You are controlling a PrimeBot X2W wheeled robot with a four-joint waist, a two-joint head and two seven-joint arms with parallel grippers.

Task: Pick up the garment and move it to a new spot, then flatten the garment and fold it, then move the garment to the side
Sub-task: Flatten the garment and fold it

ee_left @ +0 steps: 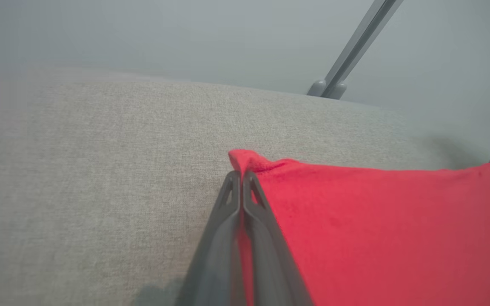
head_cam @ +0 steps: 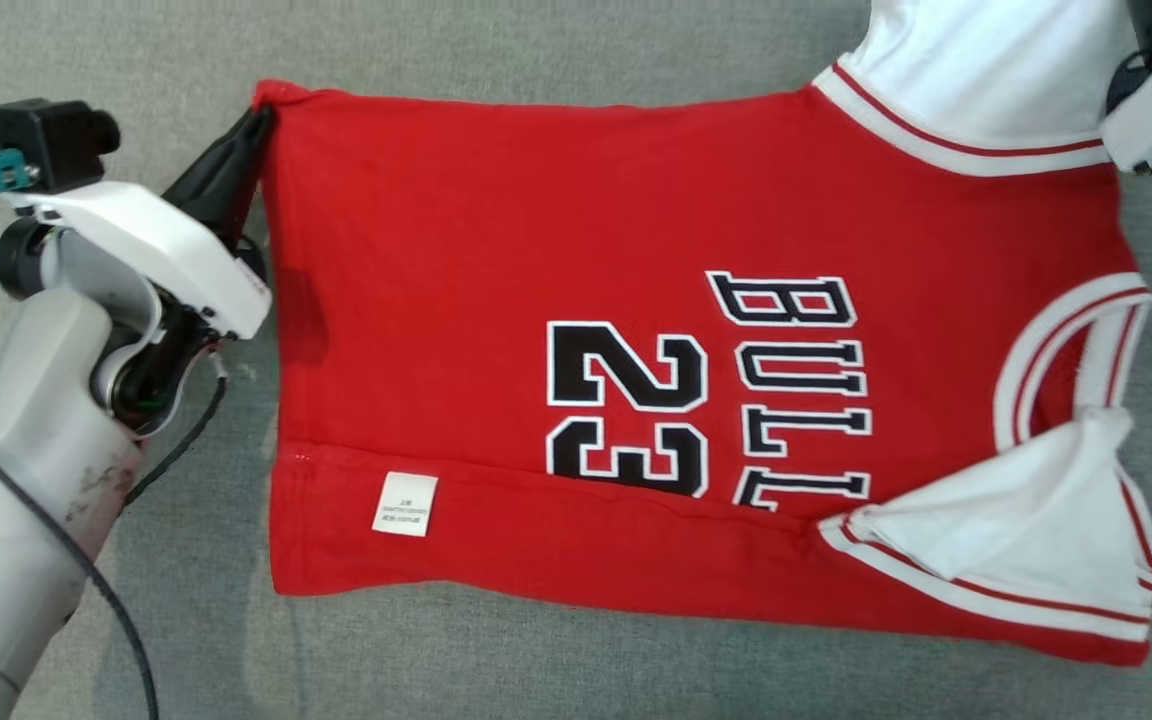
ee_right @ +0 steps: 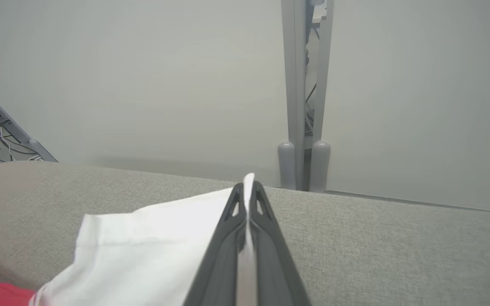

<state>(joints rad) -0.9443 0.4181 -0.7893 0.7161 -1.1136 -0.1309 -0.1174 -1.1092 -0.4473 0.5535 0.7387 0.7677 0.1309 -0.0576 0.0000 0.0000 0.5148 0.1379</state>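
Garment (head_cam: 636, 380) is mid-frame, held partly off the grey cushion (head_cam: 536, 40), its lower edge apparently folded in. Your left gripper (ee_left: 240, 174) is pinched onto its upper-left corner and your right gripper (ee_right: 248, 189) onto the white sleeve (ee_right: 151, 238). Further folding and moving aside remain.

Matt cloth garment (head_cam: 496, 300), woven upholstery (head_cam: 556, 660)

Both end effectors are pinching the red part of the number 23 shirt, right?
Not quite. The left end effector does pinch a red corner of the shirt, but the right end effector is shut on the shirt's white cloth, not the red part. The right wrist view shows it.
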